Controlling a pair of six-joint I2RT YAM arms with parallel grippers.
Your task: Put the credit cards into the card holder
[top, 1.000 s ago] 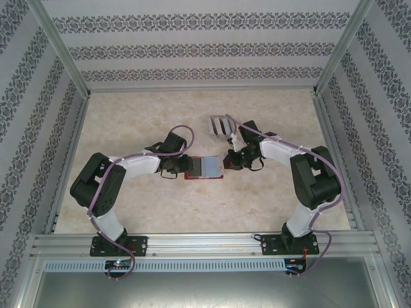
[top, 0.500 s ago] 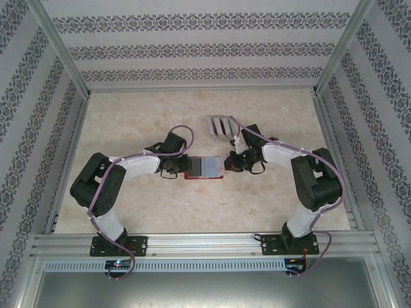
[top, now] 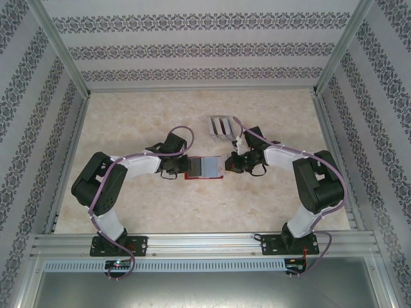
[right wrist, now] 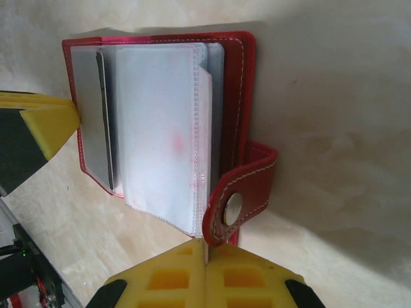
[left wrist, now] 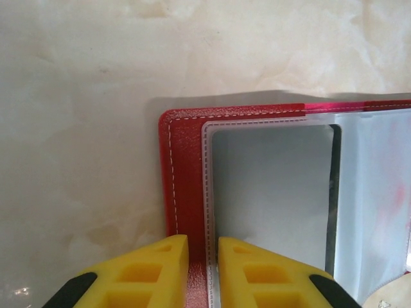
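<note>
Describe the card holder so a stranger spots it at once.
On the pale table, look between the left gripper and right gripper. The card holder lies open there, red with clear pockets and a snap tab, unlike the grey slotted stand farther back.
</note>
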